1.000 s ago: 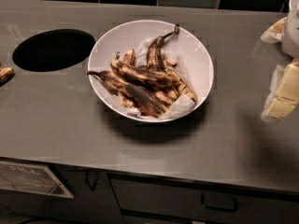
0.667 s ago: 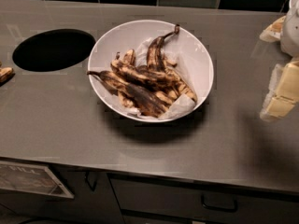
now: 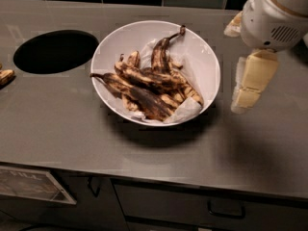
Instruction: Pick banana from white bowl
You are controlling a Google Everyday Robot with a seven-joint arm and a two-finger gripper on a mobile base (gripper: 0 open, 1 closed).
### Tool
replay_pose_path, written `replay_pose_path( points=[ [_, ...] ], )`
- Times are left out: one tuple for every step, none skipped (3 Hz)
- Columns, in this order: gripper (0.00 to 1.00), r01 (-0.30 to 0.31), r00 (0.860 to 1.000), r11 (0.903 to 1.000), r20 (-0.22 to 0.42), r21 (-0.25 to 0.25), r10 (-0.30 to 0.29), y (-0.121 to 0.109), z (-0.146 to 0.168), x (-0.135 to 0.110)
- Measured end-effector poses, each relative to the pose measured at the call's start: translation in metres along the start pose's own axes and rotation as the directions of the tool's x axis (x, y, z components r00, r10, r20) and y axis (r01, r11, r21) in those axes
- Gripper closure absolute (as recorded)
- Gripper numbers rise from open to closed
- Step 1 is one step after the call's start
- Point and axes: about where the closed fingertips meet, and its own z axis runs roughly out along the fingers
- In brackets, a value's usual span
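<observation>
Bananas [image 3: 144, 83], blackened, fill the white bowl [image 3: 206, 57]; end effector [image 3: 250, 83] hovers beside it.

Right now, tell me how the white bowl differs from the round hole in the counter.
The white bowl is glossy white; the hole is black. The bowl stands on the counter, mid-frame; the hole is cut into it, at the left. The bowl holds paper and browned bananas; the hole shows nothing inside. Both are round. The gripper hangs right of the bowl, touching neither.
</observation>
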Motion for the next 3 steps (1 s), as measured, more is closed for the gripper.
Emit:
replay_pose_path(
  points=[
    [0.00,0.072,0.997,0.9967,0.015,-0.039,-0.071,-0.006,0.014,-0.029],
    [0.01,0.118,0.993,0.9909,0.034,-0.065,-0.116,-0.009,0.022,-0.044],
    [0.16,0.157,0.987,0.9844,0.051,-0.078,-0.154,-0.010,0.026,-0.057]
  ],
)
